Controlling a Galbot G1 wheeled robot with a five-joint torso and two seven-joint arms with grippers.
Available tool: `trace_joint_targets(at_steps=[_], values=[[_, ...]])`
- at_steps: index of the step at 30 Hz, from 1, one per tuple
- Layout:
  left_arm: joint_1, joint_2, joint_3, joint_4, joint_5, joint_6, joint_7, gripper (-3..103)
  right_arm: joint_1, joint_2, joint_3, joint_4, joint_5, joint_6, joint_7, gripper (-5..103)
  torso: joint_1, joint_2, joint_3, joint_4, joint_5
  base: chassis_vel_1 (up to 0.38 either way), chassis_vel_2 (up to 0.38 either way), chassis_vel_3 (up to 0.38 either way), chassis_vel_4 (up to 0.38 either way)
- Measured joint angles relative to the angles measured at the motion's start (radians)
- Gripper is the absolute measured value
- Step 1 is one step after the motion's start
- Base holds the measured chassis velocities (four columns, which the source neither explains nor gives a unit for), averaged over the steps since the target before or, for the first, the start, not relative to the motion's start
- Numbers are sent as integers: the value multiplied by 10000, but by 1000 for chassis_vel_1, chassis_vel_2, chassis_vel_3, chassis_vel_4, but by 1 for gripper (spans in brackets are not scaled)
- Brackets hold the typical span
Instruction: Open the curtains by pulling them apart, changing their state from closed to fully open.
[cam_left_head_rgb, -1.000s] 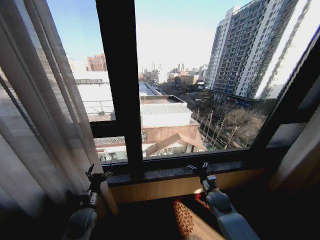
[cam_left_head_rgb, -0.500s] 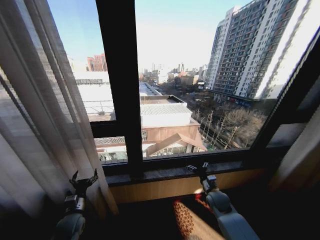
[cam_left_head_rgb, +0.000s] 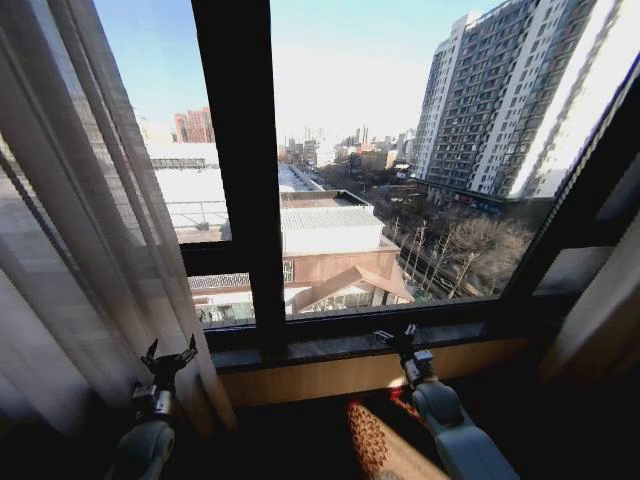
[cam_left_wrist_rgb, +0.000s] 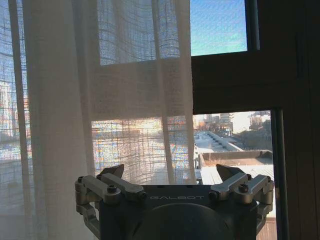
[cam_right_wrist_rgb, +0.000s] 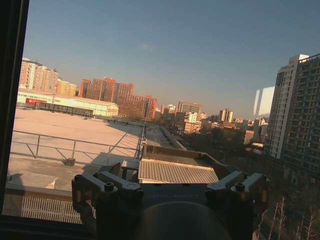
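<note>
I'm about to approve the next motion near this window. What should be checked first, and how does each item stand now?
1. Left gripper open: ok.
2. Left gripper free of the sheer white pleated curtain: ok, nothing between its fingers.
3. Curtain bunched at the window's left side: ok.
4. Right gripper open, near the dark window sill: ok.
5. Right-hand curtain panel fully drawn: cannot tell.

The sheer curtain (cam_left_head_rgb: 75, 230) hangs gathered along the left edge of the window, its folds directly ahead of the left gripper (cam_left_head_rgb: 168, 354) (fingers spread, free of fabric). The dark vertical window frame (cam_left_head_rgb: 240, 170) and the sill (cam_left_head_rgb: 350, 345) bound forward travel. The right gripper (cam_left_head_rgb: 398, 336), spread, stands at the sill's front edge.
</note>
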Motion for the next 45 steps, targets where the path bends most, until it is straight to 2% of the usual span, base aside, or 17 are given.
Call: trace_joint_targets(at_steps=[9, 12, 14, 21, 22, 24, 26, 29, 31, 32, 34, 37, 39, 43, 44, 45], values=[[-824, 449, 228, 952, -347, 44, 82, 100, 0, 0, 0, 0, 0, 0, -1, 100, 8, -2, 3, 1, -2, -65, 52, 51, -46], [-1218, 657, 381, 1346, -701, 64, 339, 100, 1, 0, 1, 0, 0, 0, 0, 100, 8, -2, 3, 3, -4, 0, 0, 0, 0], [-1919, 882, 576, 1828, -1086, 76, 700, 100, 0, 0, 0, 1, 0, 0, -1, 100, 3, -1, 0, 1, 0, 0, 0, 0, 0], [-2847, 1143, 844, 2504, -1471, 41, 1124, 100, 0, 0, 0, 0, 0, 0, -1, 100, 2, -1, 1, 0, 0, 0, 0, 0, 0], [-2937, 1126, 845, 2591, -1471, 41, 1185, 103, 0, 1, 0, 0, 0, 0, -1, 100, 2, -1, 1, 0, 1, 0, 0, 0, 0], [-2956, 1049, 811, 2673, -1453, 33, 1216, 95, 0, 0, 0, 1, 0, 0, 0, 100, 2, -1, 1, 0, -2, 0, 0, 0, 0], [-2956, 1032, 801, 2695, -1445, 18, 1218, 95, 0, 1, 0, 1, 0, 0, 0, 100, 2, -1, 1, 1, -2, 0, 0, 0, 0], [-2878, 871, 701, 2901, -1382, -257, 1220, 80, 0, 1, 0, 0, 0, 0, 0, 100, 1, -1, 1, 1, -1, 0, 0, 0, 0], [-2862, 851, 683, 2919, -1376, -299, 1220, 80, 0, 1, 0, 0, 0, 0, -1, 100, 1, 0, 0, 0, -1, 0, 0, 0, 0], [-2834, 815, 644, 2931, -1358, -363, 1219, 68, 0, 1, 0, 0, 0, 0, 0, 100, 2, -1, 1, 1, 0, 0, 0, 0, 0], [-2825, 799, 624, 2932, -1343, -381, 1219, 68, 1, 0, 0, 0, 0, 0, 0, 100, 2, 0, 1, 1, 0, 0, 0, 0, 0], [-2808, 772, 547, 2933, -1307, -424, 1214, 52, 0, 0, 0, 0, 0, 0, 0, 100, 2, -1, 1, 1, -1, 0, 0, 0, 0], [-2806, 771, 541, 2933, -1305, -429, 1214, 52, 1, 1, 0, 0, 0, 0, -1, 100, 2, 0, 1, 1, -1, 0, 0, 0, 0], [-2727, 767, 493, 2932, -1278, -482, 1212, 30, 0, 1, 0, 0, 0, 0, 0, 100, 2, -1, 1, 1, 0, 0, 0, 0, 0], [-2727, 767, 493, 2932, -1278, -482, 1212, 30, 0, 1, 0, 0, 0, 0, 0, 100, 2, -1, 1, 1, 0, 0, 0, 0, 0], [-2718, 764, 488, 2932, -1273, -488, 1211, 26, 1, 0, 0, 0, 0, 0, 0, 100, 1, 0, 0, 1, 0, 0, 0, 0, 0]])
